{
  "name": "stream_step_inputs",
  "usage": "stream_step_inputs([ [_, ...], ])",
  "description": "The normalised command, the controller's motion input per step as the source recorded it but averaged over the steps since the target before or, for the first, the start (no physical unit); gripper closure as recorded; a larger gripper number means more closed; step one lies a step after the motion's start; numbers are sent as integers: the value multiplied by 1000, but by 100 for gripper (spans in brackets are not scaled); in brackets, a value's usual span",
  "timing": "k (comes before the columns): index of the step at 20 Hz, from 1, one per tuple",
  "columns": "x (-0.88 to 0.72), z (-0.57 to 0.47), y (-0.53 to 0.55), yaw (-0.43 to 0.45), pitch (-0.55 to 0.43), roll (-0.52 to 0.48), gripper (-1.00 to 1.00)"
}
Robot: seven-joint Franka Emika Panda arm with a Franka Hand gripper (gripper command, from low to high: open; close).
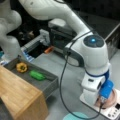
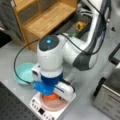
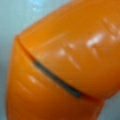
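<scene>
An orange plastic toy food (image 3: 65, 60), made of two joined pieces with a dark seam, fills the wrist view. In a front view a bit of it (image 2: 51, 97) shows on a pink plate (image 2: 58, 105), which rests on a white base with buttons (image 2: 40, 110). My gripper (image 2: 49, 93) points straight down right over the orange piece, its fingertips hidden by the blue wrist part (image 2: 43, 87). In a front view the gripper (image 1: 102, 101) reaches down to the pink plate (image 1: 113, 99); none of its fingers show in the wrist view.
A teal bowl (image 2: 23, 73) lies beside the white base, also seen as the teal bowl (image 1: 75, 116). An open grey drawer (image 1: 50, 83) of the wooden cabinet (image 1: 17, 95) holds a yellow item (image 1: 21, 67) and a green one (image 1: 37, 75). A metal box (image 2: 110, 97) stands at the right.
</scene>
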Motion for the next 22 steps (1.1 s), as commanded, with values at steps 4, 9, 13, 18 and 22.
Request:
stream_step_inputs([
  [4, 211, 55, 55, -14, 76, -126, 100],
  [9, 184, 60, 38, -16, 80, -126, 100],
  [13, 139, 82, 59, -24, 87, -127, 100],
  [18, 46, 178, 82, -9, 90, -111, 100],
  [22, -50, 239, 86, 67, 125, -68, 100],
])
